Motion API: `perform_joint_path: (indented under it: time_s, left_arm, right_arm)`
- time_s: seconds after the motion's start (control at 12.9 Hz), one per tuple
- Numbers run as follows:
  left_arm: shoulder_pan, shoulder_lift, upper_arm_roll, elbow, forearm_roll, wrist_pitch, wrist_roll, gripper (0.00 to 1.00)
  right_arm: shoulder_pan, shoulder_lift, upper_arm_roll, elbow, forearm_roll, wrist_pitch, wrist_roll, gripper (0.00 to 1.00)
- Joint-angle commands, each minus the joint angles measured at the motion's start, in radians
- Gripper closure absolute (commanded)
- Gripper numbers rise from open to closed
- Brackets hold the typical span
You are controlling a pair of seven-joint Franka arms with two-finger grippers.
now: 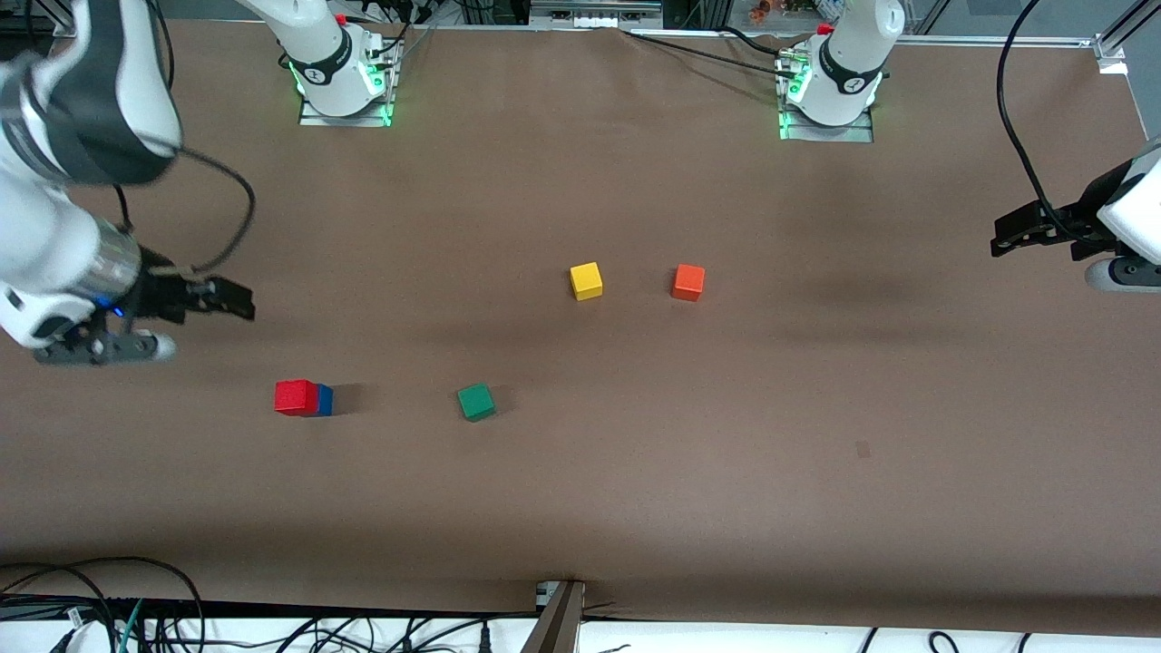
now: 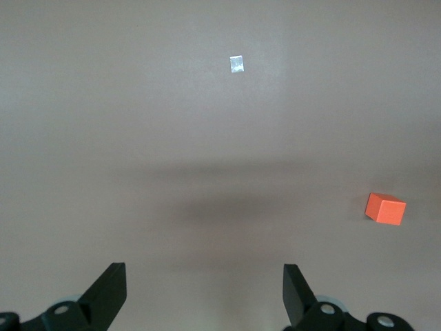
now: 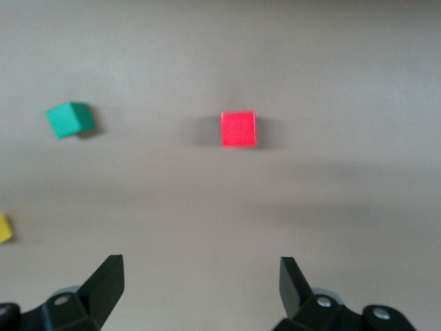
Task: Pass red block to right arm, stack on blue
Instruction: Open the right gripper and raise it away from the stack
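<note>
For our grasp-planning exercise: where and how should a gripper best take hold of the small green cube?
Probably from straight above, closing on two opposite flat side faces of the small green cube. It sits alone on the brown table, turned slightly, so the fingers should rotate to match its faces.

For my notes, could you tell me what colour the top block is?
Red, clearest in the right wrist view.

Even, bright overhead lighting on brown table (image 1: 635,499); no harsh glare. Short soft shadows beside each cube, cast toward left arm's end of table. Broad faint arm shadows lie as dark smudges across table. Green glow at both arm bases. Front view sharp, slight bending at edges. Right wrist view soft, red block (image 3: 238,129) and green cube (image 3: 70,118) slightly blurred. Left wrist view hazy; small white glint (image 2: 236,64) on table.
</note>
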Motion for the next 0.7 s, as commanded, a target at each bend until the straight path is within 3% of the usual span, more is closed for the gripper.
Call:
perform_joint_path:
  time_s: [0.0, 0.31, 0.62]
  left_arm:
    - [0.011, 0.012, -0.008, 0.028, -0.013, -0.008, -0.005, 0.00]
    - [0.010, 0.012, -0.008, 0.028, -0.015, -0.008, -0.005, 0.00]
    - [0.004, 0.013, -0.008, 0.028, -0.012, -0.008, -0.005, 0.00]
  right_arm:
    - [-0.003, -0.159, -0.007, -0.151, -0.022, -0.015, 0.020, 0.00]
    - [-0.003, -0.276, -0.009, -0.300, -0.037, 0.031, 0.020, 0.00]
    - [0.000, -0.250, -0.006, -0.263, -0.060, 0.028, 0.001, 0.00]
